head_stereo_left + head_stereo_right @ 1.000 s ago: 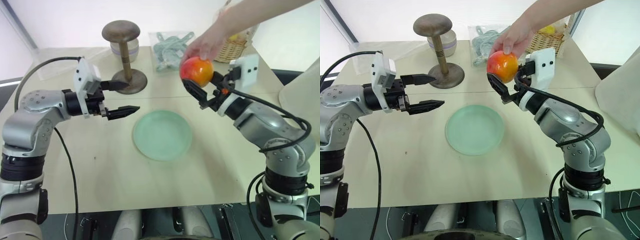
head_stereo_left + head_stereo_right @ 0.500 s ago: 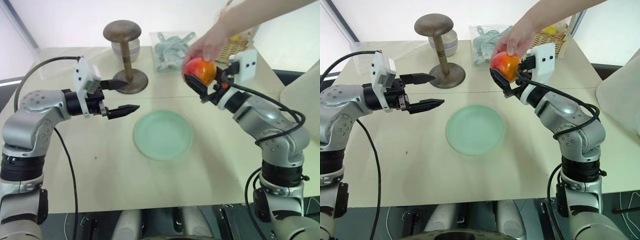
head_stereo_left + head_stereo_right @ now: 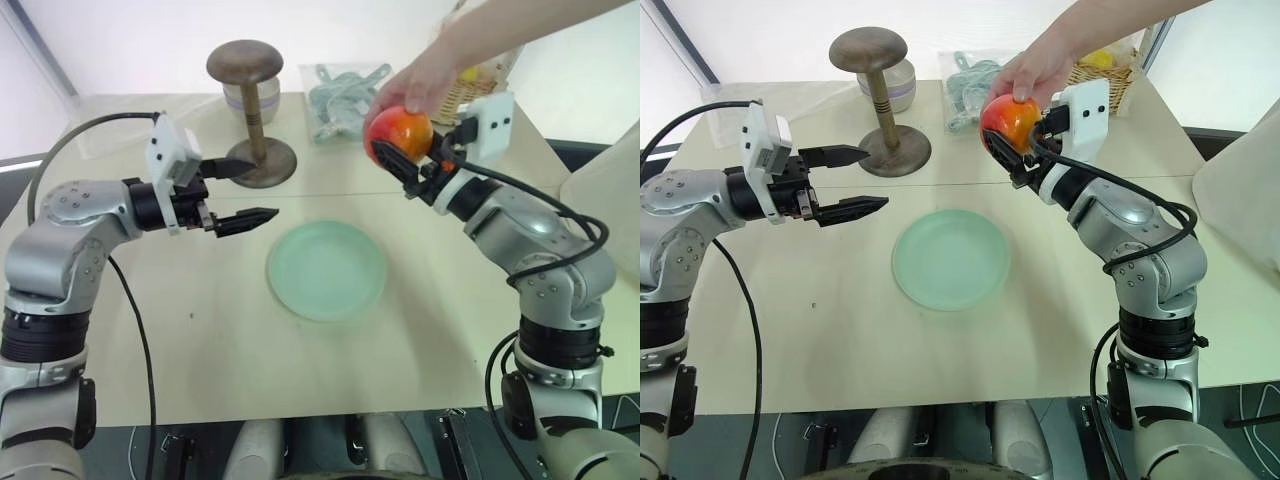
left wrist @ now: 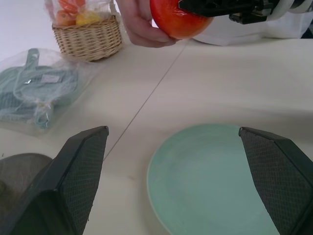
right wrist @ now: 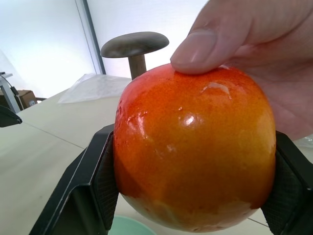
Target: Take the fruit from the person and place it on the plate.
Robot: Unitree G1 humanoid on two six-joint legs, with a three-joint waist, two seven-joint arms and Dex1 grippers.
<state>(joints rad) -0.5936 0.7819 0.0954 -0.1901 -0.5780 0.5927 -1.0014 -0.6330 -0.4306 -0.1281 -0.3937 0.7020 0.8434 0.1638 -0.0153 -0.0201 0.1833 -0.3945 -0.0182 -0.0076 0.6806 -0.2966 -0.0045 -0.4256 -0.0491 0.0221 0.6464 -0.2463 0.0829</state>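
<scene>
Clamping onto the fruit [image 3: 401, 134] is what has just happened: a second ago the right end effector [image 3: 400, 160] stood wide open just beneath it, and now its two black fingers press against opposite sides of the fruit, as the right wrist view shows plainly. The person's hand [image 3: 428, 82] has not let go; its fingers rest on the fruit's top and far side, so for the moment both parties hold it.

From the head camera, the fruit hangs in the air at about 1 o'clock from the plate [image 3: 326, 270], above the tabletop [image 3: 200, 330] and well apart from the plate's rim. The plate lies bare at the middle of the tabletop. The left end effector [image 3: 243, 193] hovers at the plate's 10 o'clock with its fingers spread apart, holding nothing, as it did a second ago.

By my judgement the handover is half done: the grip is made, but release by the hand has to come next. After that, the carry toward 7 o'clock and down to the plate is short and unobstructed. A glossy round fruit could slip if pulled too early.
</scene>
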